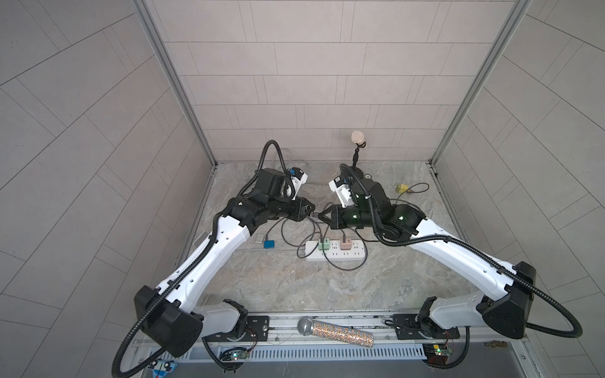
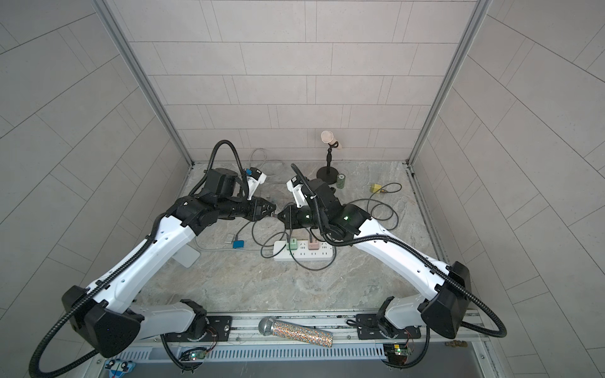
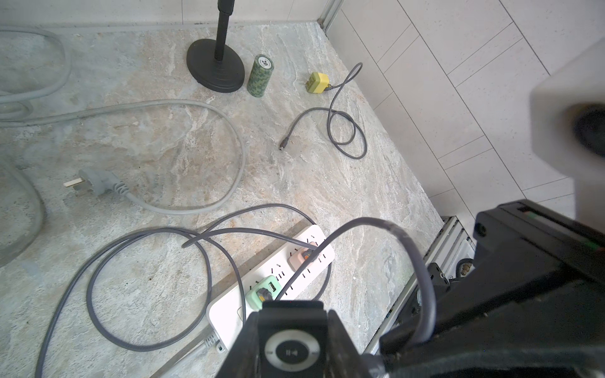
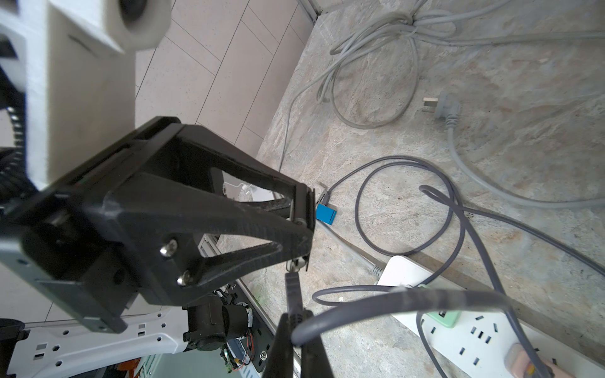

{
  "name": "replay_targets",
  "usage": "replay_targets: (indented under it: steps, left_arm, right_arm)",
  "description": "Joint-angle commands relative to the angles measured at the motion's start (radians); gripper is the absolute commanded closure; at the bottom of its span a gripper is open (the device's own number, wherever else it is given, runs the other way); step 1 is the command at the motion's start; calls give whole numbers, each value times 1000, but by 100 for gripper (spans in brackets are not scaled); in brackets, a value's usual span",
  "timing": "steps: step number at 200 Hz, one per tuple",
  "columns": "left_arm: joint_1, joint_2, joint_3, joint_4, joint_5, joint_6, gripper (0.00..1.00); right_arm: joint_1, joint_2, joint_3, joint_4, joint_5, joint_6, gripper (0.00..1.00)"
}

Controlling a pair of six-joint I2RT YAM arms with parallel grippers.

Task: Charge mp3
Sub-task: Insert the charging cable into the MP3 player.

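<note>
Over the marble tabletop (image 1: 327,288), your left gripper (image 3: 292,315) pinches the mp3 (image 3: 292,351); at its three o'clock the right gripper (image 4: 296,324) clamps the plug (image 4: 292,284), which could jam askew.

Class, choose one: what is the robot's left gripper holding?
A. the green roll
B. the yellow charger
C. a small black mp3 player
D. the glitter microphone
C: the left wrist view shows the mp3 player clamped in the left gripper; the right gripper pinches a grey cable.
</note>
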Motion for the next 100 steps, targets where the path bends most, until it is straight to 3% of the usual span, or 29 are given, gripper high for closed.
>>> replay_targets:
  steps: [1, 100]
  left_arm:
    - [-9, -29, -16, 39, 21, -1, 100]
    - [-24, -40, -40, 81, 63, -15, 100]
  right_arm:
    - [-8, -29, -14, 7, 29, 17, 100]
    - [-14, -7, -30, 34, 24, 23, 100]
